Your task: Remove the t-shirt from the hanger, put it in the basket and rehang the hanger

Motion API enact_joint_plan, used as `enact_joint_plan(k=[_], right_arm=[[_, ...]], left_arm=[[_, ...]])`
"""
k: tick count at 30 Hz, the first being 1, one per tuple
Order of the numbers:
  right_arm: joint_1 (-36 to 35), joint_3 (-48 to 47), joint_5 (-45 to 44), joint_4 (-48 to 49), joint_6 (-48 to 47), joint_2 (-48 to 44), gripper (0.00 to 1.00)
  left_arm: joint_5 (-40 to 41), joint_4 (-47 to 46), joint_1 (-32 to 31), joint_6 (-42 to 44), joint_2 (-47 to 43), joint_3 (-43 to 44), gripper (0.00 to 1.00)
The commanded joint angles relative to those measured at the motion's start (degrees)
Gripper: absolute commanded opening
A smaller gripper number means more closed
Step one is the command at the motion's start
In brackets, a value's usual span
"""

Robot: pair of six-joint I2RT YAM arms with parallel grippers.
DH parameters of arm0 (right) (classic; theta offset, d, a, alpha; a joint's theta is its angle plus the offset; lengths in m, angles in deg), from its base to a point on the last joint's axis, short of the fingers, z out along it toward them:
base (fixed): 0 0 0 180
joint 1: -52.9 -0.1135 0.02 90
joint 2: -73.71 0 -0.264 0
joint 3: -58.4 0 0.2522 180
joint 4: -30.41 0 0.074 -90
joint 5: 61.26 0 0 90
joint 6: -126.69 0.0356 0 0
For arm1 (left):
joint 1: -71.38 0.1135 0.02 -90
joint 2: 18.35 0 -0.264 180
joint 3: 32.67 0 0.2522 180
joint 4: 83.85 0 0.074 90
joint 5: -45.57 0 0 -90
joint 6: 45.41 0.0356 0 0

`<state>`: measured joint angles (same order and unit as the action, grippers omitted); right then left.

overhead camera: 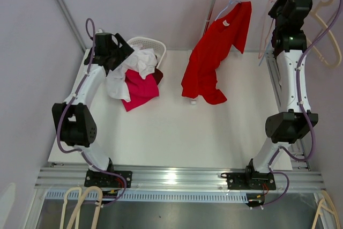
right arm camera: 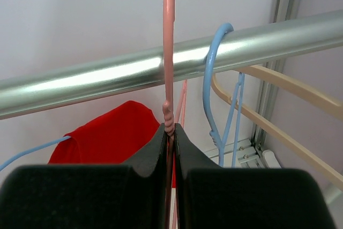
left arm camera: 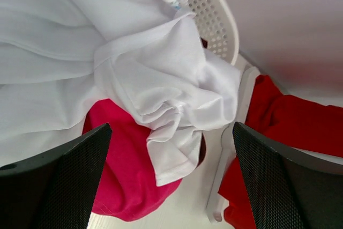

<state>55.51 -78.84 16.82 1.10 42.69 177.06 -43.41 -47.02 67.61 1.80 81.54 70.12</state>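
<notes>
right wrist, t-shirt [right arm camera: 110,132] behind fingers [right arm camera: 153,156] pinching hanger [right arm camera: 169,52]

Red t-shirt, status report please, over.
Left tool open over white shirt by basket. Right tool shut on pink hanger at rail. Red t-shirt hanging on blue hanger, not off yet. Wooden hanger beside it on rail.

You have one red t-shirt [overhead camera: 214,57] at one o'clock, one basket [overhead camera: 148,40] at eleven, one pink garment [overhead camera: 140,92] beside it, two blue hangers [right arm camera: 208,89] and one pink hanger [right arm camera: 169,36].
</notes>
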Motion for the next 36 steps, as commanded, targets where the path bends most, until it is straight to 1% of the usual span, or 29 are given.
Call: enact_joint_plan(k=[1, 11, 12, 13, 14, 15, 19, 20, 24, 25, 26, 29, 34, 35, 36], right_arm=[[0.1, -2.8, 1.1, 1.9, 0.8, 1.3, 0.0], [0.1, -2.6, 0.9, 1.6, 0.6, 2.6, 0.0], [0.0, -2.6, 0.8, 1.7, 0.6, 2.5, 0.02], [0.0, -2.5, 0.8, 1.6, 0.5, 2.4, 0.06], [0.0, -2.1, 1.1, 1.6, 0.5, 2.2, 0.19], [0.0, -1.9, 1.2, 1.6, 0.7, 1.9, 0.24], [0.0, -1.1, 1.1, 1.9, 0.8, 0.5, 0.26], [0.0, -1.1, 1.0, 1.8, 0.7, 0.3, 0.3], [-0.3, -1.5, -0.1, -0.1, 0.3, -2.1, 0.31], [-0.8, -1.8, -0.2, -0.8, -0.4, -3.0, 0.34], [-1.1, -2.4, -0.7, -1.8, -0.5, -3.2, 0.39], [-2.4, -5.9, -3.3, -7.5, -0.6, -3.6, 0.4], [-9.9, -7.3, -5.5, -12.1, 0.9, -4.7, 0.41], [-13.1, -7.5, -7.4, -12.7, 0.8, -4.5, 0.41], [-14.6, -7.8, -8.2, -13.2, 0.7, -4.2, 0.41]], left_arm=[[1.7, -1.6, 0.3, 2.4, -4.4, 0.2, 1.0], [1.1, -3.2, 0.0, 2.9, -7.1, -0.7, 0.99], [1.0, -3.3, 0.0, 2.9, -6.9, -0.6, 1.0], [1.0, -3.3, 0.0, 2.9, -6.8, -0.7, 1.0], [0.9, -3.3, 0.0, 2.9, -6.8, -0.6, 0.99], [0.8, -3.4, -0.1, 2.9, -6.7, -0.6, 0.99], [0.8, -3.2, -0.4, 3.1, -6.9, -0.7, 1.0], [0.9, -2.9, -0.4, 3.2, -7.0, -0.9, 1.0], [1.0, -3.0, -0.6, 3.2, -7.6, -1.3, 0.99], [1.1, -2.9, -0.6, 3.2, -7.9, -1.4, 0.99], [1.3, -2.9, -0.9, 3.3, -8.2, -1.5, 0.99], [2.1, -2.7, -1.6, 3.3, -9.4, -1.9, 1.0], [3.8, -2.2, -3.3, 4.5, -11.5, -1.6, 1.0], [4.1, -2.4, -4.5, 5.2, -11.9, -1.6, 0.99], [5.0, -2.7, -5.2, 6.2, -12.8, -1.3, 1.0]])
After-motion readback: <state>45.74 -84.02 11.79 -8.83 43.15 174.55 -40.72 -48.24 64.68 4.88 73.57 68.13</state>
